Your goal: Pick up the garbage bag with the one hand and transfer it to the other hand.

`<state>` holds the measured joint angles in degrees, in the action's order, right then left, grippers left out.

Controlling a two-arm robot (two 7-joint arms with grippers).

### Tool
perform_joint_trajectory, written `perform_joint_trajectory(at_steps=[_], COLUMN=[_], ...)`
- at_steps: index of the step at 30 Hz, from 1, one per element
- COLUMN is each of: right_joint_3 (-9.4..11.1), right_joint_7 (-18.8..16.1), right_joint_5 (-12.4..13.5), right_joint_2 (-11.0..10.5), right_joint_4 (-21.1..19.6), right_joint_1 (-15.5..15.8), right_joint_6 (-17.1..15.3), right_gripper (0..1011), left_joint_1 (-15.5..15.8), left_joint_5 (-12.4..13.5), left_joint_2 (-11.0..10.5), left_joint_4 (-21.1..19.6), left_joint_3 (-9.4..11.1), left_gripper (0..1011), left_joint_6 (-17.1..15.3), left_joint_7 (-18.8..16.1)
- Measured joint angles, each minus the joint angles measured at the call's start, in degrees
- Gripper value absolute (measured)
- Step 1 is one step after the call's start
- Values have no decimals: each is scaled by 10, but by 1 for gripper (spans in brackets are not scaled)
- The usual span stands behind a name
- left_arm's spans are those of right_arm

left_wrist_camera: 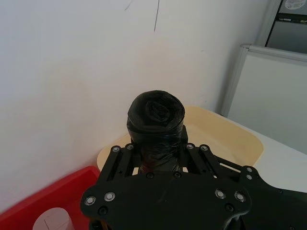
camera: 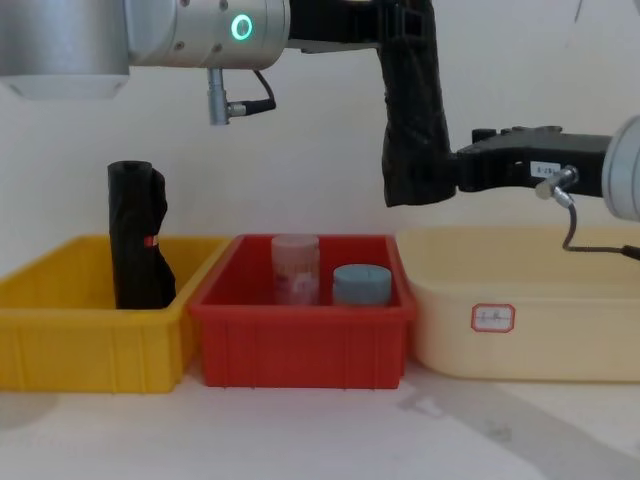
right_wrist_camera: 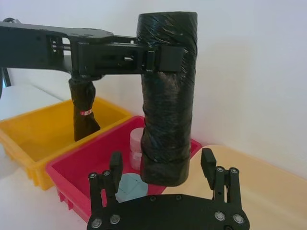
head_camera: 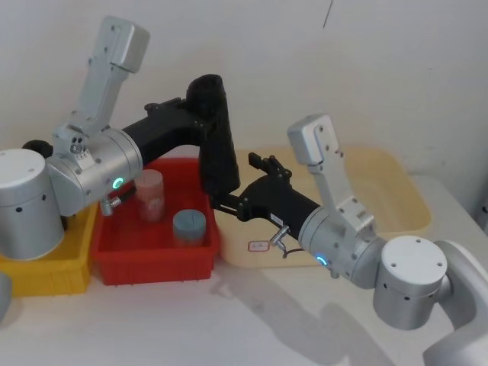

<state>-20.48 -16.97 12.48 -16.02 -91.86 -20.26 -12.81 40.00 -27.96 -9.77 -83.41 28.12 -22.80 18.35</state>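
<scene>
The left gripper [right_wrist_camera: 160, 58], on the arm with the green ring light, is grasping the garbage bag [camera: 412, 110] near its top. The bag is hanging upright in the air above the right end of the red bin [camera: 300, 335], beside the cream tray [camera: 520, 300]. The right gripper [right_wrist_camera: 161, 160] is reaching in from the right. Its fingers are standing spread on either side of the bag's lower end, not clamped on it. A second black roll [camera: 138, 240], bearing a red mark, is standing in the yellow bin [camera: 90, 345] at the left.
</scene>
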Motion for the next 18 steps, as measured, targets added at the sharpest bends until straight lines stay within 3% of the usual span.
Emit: perform_joint_trajectory(at_steps=[18], right_joint_3=[-6], right_joint_7=[2], right_joint_5=[15], right_joint_2=[21], right_joint_4=[21], right_joint_1=[-16], right_joint_6=[-25], right_gripper=[1000], left_joint_1=[-2], left_joint_5=[-1], left_joint_2=[-1], left_joint_4=[-2], left_joint_3=[8], left_gripper=[391], left_joint_6=[0], left_joint_7=[-8])
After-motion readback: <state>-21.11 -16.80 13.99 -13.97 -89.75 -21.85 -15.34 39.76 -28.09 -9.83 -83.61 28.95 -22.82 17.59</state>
